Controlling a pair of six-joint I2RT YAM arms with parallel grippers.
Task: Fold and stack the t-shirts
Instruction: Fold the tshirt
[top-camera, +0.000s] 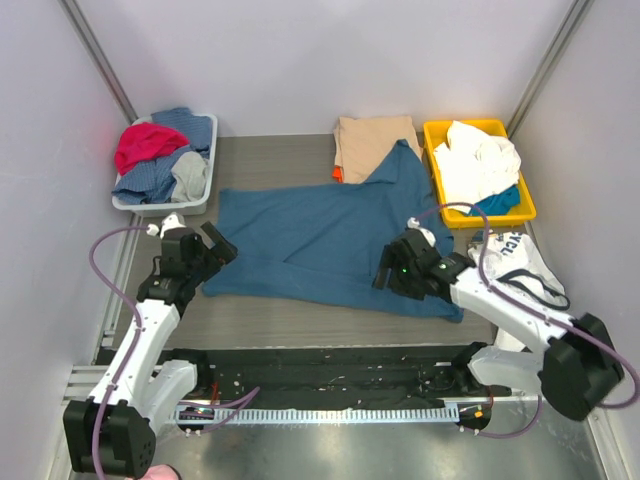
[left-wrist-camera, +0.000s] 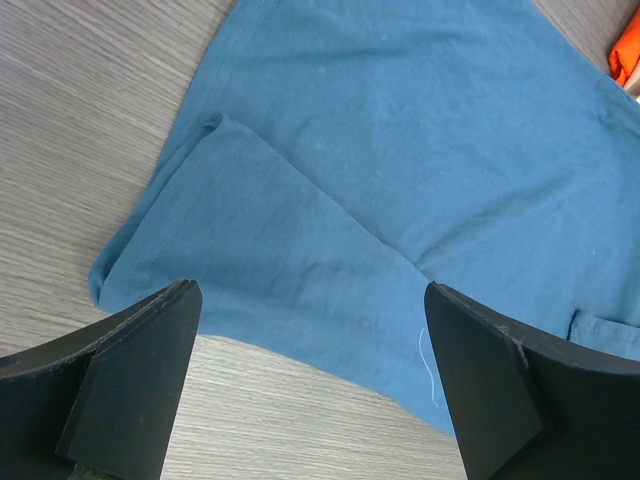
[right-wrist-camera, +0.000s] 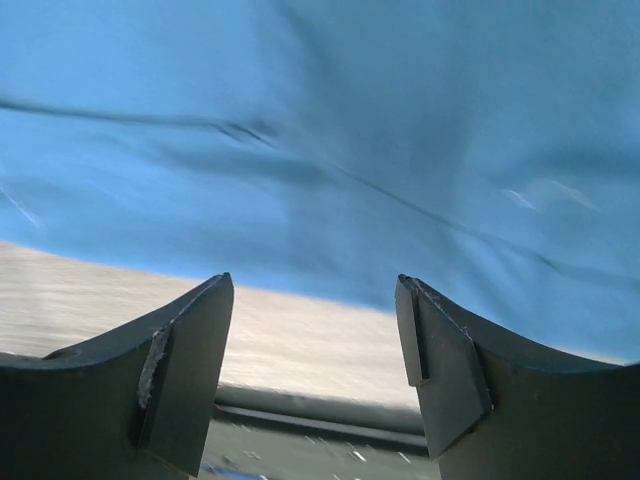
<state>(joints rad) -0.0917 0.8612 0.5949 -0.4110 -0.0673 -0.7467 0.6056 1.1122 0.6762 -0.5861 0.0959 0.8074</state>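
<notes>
A large teal-blue t-shirt (top-camera: 320, 240) lies spread across the middle of the table, with one sleeve folded over at its left end (left-wrist-camera: 250, 230). A folded tan t-shirt (top-camera: 372, 140) sits behind it, and a bit of an orange t-shirt (top-camera: 338, 174) peeks out at its left edge, also at the far corner of the left wrist view (left-wrist-camera: 625, 50). My left gripper (top-camera: 222, 250) stands open just off the teal shirt's near-left edge (left-wrist-camera: 312, 330). My right gripper (top-camera: 382, 272) hovers open over the shirt's near-right edge (right-wrist-camera: 315, 310), nothing between its fingers.
A grey basket (top-camera: 160, 207) of red, blue and grey clothes stands at the back left. A yellow bin (top-camera: 470, 124) with white and blue cloth stands at the back right. A white printed garment (top-camera: 515, 255) lies under my right arm. A black rail (top-camera: 320, 365) runs along the near table edge.
</notes>
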